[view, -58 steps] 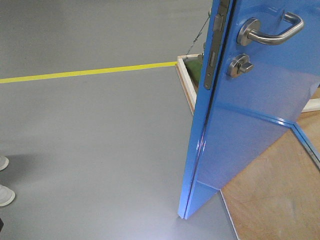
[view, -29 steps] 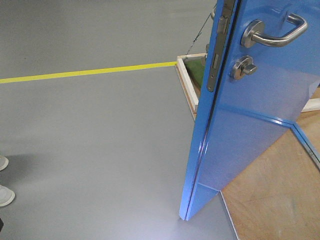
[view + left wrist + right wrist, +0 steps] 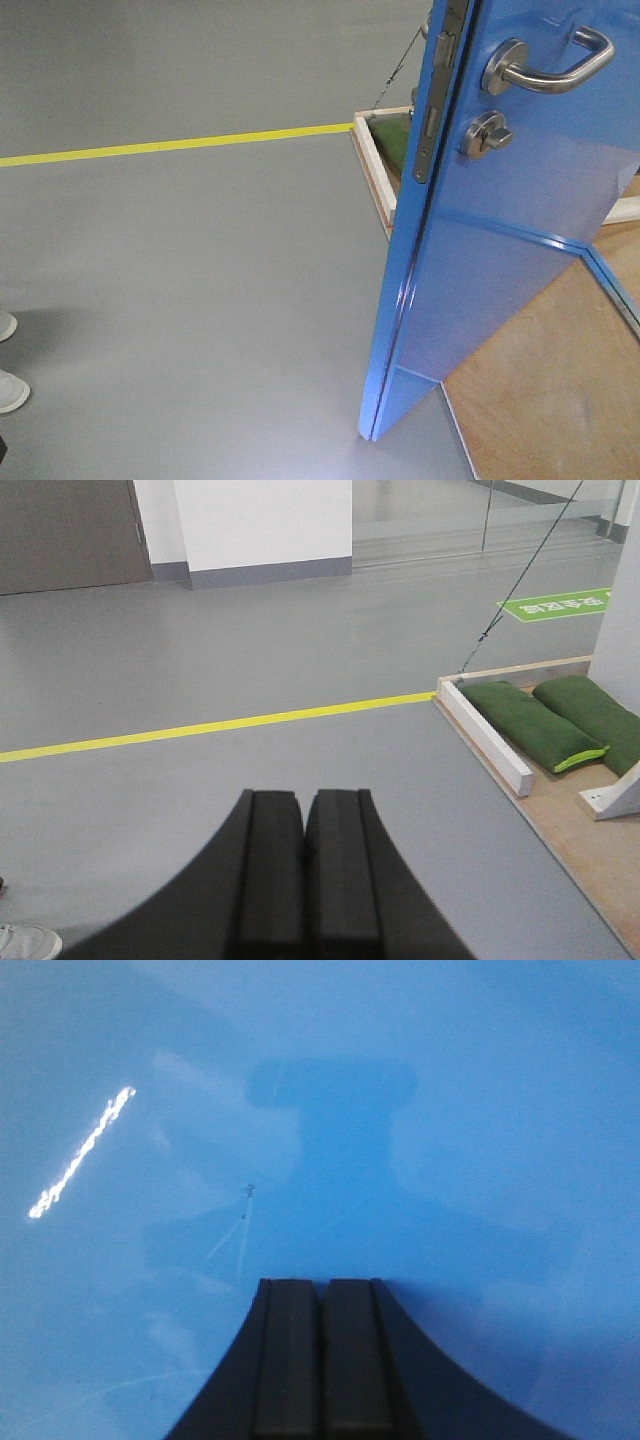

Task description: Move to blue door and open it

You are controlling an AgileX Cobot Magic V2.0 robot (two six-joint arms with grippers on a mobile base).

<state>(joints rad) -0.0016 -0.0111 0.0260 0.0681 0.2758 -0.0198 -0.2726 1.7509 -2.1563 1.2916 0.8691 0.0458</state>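
The blue door (image 3: 500, 260) stands ajar at the right of the front view, its edge turned toward me, with a steel lever handle (image 3: 545, 62), a round thumb-turn lock (image 3: 483, 133) below it and a metal edge plate (image 3: 432, 100). The glossy blue door (image 3: 320, 1130) fills the right wrist view, and my right gripper (image 3: 322, 1285) is shut with nothing in it, its tips close to the panel. My left gripper (image 3: 304, 798) is shut and empty, over grey floor to the left of the door. Neither gripper shows in the front view.
A yellow floor line (image 3: 170, 146) crosses the grey floor. A wooden base frame (image 3: 490, 735) holds green sandbags (image 3: 525, 723) behind the door, with a taut cable (image 3: 520, 575) rising from it. White shoes (image 3: 8, 375) of a person stand at the left edge. Wooden flooring (image 3: 560, 400) lies right of the door.
The door's edge and handle have shifted slightly to the right in the front view over the last second. Nothing differs from half a second ago.
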